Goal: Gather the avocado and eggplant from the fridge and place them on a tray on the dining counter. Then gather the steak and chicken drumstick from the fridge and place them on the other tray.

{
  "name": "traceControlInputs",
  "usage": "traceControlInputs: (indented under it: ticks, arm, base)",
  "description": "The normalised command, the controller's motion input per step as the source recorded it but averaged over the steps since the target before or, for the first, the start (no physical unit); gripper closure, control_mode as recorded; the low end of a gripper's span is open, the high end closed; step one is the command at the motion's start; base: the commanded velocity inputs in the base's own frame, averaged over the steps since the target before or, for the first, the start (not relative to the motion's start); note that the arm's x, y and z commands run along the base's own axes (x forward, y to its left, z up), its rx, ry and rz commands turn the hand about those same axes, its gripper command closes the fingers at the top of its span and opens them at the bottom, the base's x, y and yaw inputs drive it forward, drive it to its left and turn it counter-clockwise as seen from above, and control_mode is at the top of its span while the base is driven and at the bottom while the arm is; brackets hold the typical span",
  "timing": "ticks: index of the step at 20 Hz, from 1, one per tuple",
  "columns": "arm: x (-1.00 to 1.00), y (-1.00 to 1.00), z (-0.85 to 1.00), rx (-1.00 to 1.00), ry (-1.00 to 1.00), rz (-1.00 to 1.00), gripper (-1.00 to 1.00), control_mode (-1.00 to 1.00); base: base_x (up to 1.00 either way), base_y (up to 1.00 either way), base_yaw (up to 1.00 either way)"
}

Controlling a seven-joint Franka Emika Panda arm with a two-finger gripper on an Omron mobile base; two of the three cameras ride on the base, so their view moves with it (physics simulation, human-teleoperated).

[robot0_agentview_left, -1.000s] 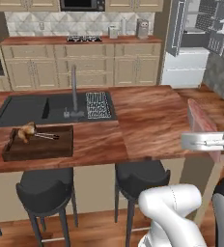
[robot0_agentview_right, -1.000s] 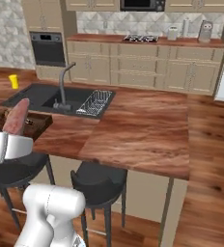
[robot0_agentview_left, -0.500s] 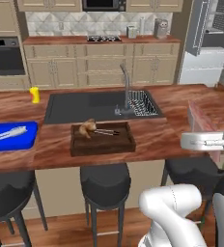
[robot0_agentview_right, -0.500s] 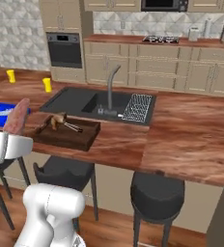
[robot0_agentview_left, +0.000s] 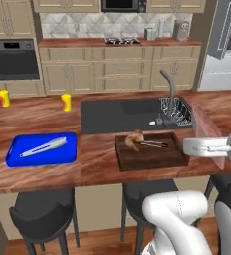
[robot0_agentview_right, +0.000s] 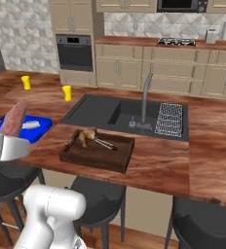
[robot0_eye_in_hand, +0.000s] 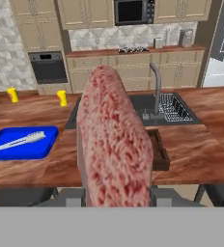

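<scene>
Carrying the steak [robot0_eye_in_hand: 115, 140], the claw [robot0_eye_in_hand: 115, 193] is pinching it at its lower end, so the meat stands upright in front of the hand camera. In the left base view the steak [robot0_agentview_left: 205, 130] is at the right, near the edge of the counter [robot0_agentview_left: 38, 169], not yet over a tray. The drumstick [robot0_agentview_left: 134, 139] lies already on the brown tray [robot0_agentview_left: 152, 155], beside some thin metal tool, just in front of the sink [robot0_agentview_left: 122, 113]. I judge that the steak must go there too, and this would be the last step of the meat part. The blue tray [robot0_agentview_left: 42, 148] is well apart to the left and carries something pale and long; I cannot see an avocado or an eggplant on it, so that part looks not done, or I cannot tell.
</scene>
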Motion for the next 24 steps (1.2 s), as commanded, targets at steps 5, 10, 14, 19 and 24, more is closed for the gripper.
traceControlInputs:
  ticks: [5,10,14,19,24]
  arm:
    - [0.0,0.0,0.0,0.0,0.0,0.0,1.0,1.0]
    - [0.0,0.0,0.0,0.0,0.0,0.0,1.0,1.0]
    - [0.65,-0.06,0.0,0.05,0.16,0.0,1.0,-1.0]
    - [1.0,-0.02,-0.08,0.06,0.37,0.0,1.0,-1.0]
    - [0.94,-0.06,-0.37,0.08,0.38,-0.01,1.0,-1.0]
  base:
    - [0.66,-0.06,0.0]
    - [0.58,-0.14,0.0]
    - [0.16,-0.03,0.0]
    - [0.0,0.0,0.0]
    - [0.0,0.0,0.0]
